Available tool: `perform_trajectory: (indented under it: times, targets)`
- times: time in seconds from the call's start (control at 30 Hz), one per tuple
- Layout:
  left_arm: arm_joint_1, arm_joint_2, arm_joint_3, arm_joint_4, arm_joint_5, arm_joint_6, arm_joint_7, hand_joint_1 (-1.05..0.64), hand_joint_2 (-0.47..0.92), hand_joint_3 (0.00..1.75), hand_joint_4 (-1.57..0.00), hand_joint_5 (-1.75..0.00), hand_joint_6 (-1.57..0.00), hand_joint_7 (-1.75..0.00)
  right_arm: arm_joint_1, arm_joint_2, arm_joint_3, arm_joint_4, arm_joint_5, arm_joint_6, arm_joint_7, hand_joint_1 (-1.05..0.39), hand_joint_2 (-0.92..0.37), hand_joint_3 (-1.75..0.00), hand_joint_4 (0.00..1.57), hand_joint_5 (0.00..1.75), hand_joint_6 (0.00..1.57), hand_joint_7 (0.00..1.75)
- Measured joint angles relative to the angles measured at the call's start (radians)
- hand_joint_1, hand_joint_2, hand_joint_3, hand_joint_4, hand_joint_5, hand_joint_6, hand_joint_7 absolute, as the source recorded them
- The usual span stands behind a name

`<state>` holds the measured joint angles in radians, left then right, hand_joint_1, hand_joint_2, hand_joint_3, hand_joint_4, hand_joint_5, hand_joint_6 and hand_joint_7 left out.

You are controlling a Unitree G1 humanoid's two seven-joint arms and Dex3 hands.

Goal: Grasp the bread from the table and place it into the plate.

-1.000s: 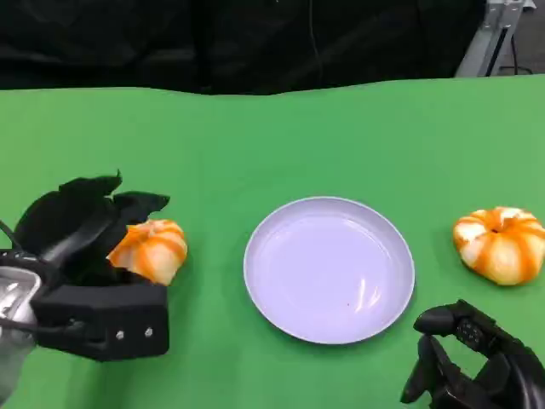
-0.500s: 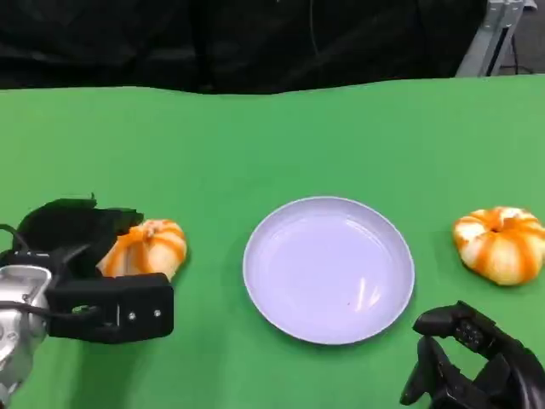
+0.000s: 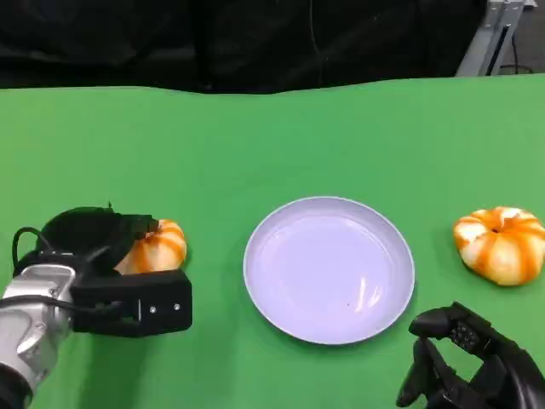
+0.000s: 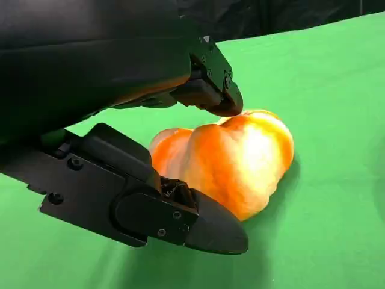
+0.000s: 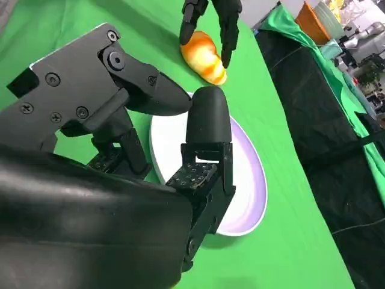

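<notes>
Left hand (image 3: 102,256) is sitting low at the near left of the green bench (image 3: 272,145), its fingers (image 4: 204,96) open around the bread (image 3: 156,247). In the left wrist view one finger is touching the top of the loaf and another is lying along its underside, but the hand is not yet clamping on it. The bread, orange with pale stripes, is resting on the bench cloth just left of the plate (image 3: 329,269), apart from it.

The plate, pale lilac and round, is lying at the middle of the bench with nothing in it.

A second bread (image 3: 501,244) is sitting at the right, well clear of the plate's rim.

Right hand (image 3: 464,366) is hovering at the near right, fingers (image 5: 207,120) curled nearly shut, gripping nothing.
</notes>
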<state>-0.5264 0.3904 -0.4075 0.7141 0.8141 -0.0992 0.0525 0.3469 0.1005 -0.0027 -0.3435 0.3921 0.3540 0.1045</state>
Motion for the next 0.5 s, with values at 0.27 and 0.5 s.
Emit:
perform_trajectory:
  times: [0.27,0.5]
  targets:
    - [-0.002,-0.021,-0.028,0.001,-0.001,0.030,0.000,-1.00,0.92,0.20,-0.27,-0.01,-0.42,0.00,0.000,0.000,0.002,-0.004,0.000,0.000,-0.005,-0.17,-0.53,-1.10,0.94,1.56,0.83,1.38]
    - [-0.019,-0.032,-0.031,0.041,-0.036,0.026,0.000,-0.96,0.92,0.23,-0.31,-0.03,-0.41,0.00,0.001,0.000,0.002,-0.004,0.002,0.000,-0.004,-0.18,-0.52,-1.10,0.93,1.57,0.83,1.38]
